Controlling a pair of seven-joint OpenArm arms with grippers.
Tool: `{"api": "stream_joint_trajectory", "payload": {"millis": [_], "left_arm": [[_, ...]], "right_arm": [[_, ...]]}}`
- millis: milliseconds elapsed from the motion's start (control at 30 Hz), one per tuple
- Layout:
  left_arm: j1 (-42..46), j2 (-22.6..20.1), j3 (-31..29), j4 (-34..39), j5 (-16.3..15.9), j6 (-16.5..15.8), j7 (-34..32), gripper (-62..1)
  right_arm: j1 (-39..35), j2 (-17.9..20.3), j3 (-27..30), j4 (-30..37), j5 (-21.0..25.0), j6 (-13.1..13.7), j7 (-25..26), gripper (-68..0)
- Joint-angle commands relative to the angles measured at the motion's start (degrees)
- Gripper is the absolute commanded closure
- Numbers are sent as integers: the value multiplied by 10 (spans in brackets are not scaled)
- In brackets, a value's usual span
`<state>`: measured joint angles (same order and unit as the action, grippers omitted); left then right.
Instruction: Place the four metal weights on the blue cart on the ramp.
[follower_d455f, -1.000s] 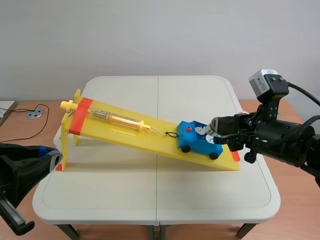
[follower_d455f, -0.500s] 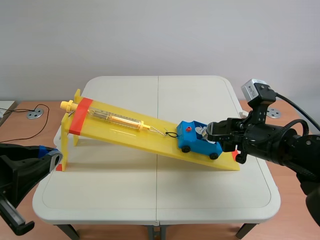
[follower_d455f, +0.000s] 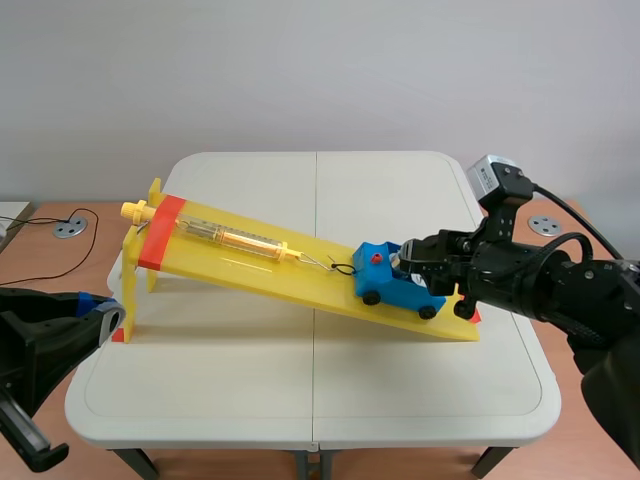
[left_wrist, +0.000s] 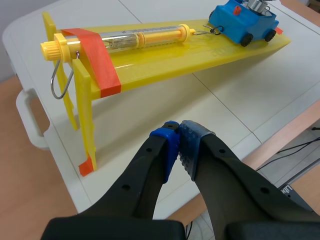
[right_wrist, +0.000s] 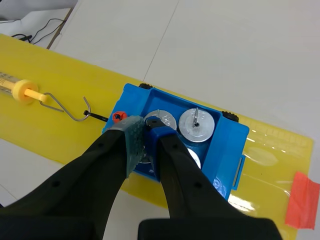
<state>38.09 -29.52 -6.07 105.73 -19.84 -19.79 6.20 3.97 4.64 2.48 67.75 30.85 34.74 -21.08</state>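
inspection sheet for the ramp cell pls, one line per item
surface: white table, seam down the middle.
job's things: yellow ramp; spring scale hooked to blue cart at the ramp's low end; metal weights in the cart, at least three showing.
clutter: nothing seen.
grippers: left gripper shut, empty, off the ramp's high end; right gripper over the cart, fingers apparently pinching one weight.
cables: black cable on the wooden surface at left; another off the right arm.
surroundings: plain wall.
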Motion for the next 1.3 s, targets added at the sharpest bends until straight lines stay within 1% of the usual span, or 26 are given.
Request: {"api": "stream_joint_trajectory", "payload": {"millis": [0,100,233,367,500,567,667,800,900,967,1000,1133,1267], "left_arm": [[-13,1,-9,39,-46,-25,-51,-36],[-13,1,-9,39,-46,-25,-51,-36],[-13,1,-9,39,-46,-25,-51,-36],[-13,1,-9,39,-46,-25,-51,-36],[-13,1,-9,39,-46,-25,-51,-36],[-13,1,-9,39,-46,-25,-51,-36],[-13,1,-9,39,-46,-25,-51,-36],[-13,1,-9,39,-46,-25,-51,-36],[-13,1,-9,39,-46,-25,-51,-36],[-15,1,-9,39,-46,-25,-51,-36],[-17,1,-9,39,-46,-25,-51,-36],[-21,1,-9,39,-46,-25,-51,-36],[-21,1,-9,39,-46,-25,-51,-36]], "right_arm": [[67,4,-3,35,38,9,80,-6],[67,4,-3,35,38,8,88,-6],[66,4,-3,35,26,9,89,-9],[64,4,-3,35,21,9,85,-82],[62,6,-3,35,21,9,79,-117],[62,9,-3,35,21,14,73,-142],[62,16,-3,35,22,45,73,-185],[59,28,-3,36,22,80,73,-207],[54,39,-2,38,24,80,76,-211],[49,47,-2,44,24,80,77,-237],[45,51,-2,49,24,80,77,-239],[28,65,3,78,24,80,85,-241],[17,66,22,108,24,80,85,-241]]}}
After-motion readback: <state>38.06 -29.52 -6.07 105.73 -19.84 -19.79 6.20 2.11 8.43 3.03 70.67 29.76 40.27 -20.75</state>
